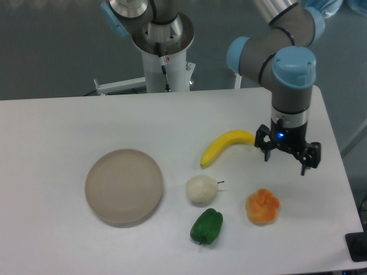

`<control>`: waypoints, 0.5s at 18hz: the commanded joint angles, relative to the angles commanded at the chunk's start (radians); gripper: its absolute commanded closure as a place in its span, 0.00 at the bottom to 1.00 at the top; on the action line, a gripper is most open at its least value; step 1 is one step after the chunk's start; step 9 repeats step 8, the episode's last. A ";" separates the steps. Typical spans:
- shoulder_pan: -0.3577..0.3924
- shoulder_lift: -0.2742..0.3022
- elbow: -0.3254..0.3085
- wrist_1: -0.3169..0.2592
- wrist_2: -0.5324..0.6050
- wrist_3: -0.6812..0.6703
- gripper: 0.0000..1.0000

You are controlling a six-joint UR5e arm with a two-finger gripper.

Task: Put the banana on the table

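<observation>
1. The banana (225,146) lies flat on the white table (57,126), right of centre, free of any grip.
2. The end effector (285,160) hangs just off the banana's 3 o'clock end, fingers spread, holding nothing.
3. A beige plate (124,187) sits at the banana's 8 o'clock.
4. A pale round fruit (201,189), a green pepper (207,226) and a lumpy orange fruit (262,207) lie between its 5 and 7 o'clock.
</observation>
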 joint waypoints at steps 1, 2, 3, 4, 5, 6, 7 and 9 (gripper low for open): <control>0.000 -0.011 0.006 0.002 0.028 0.002 0.00; -0.008 -0.023 0.017 0.002 0.037 0.002 0.00; -0.011 -0.037 0.035 0.000 0.037 0.002 0.00; -0.012 -0.054 0.057 0.000 0.037 0.002 0.00; -0.011 -0.069 0.072 0.000 0.037 0.002 0.00; -0.012 -0.077 0.083 0.000 0.037 0.002 0.00; -0.012 -0.078 0.087 0.000 0.037 0.002 0.00; -0.012 -0.080 0.088 0.000 0.037 0.000 0.00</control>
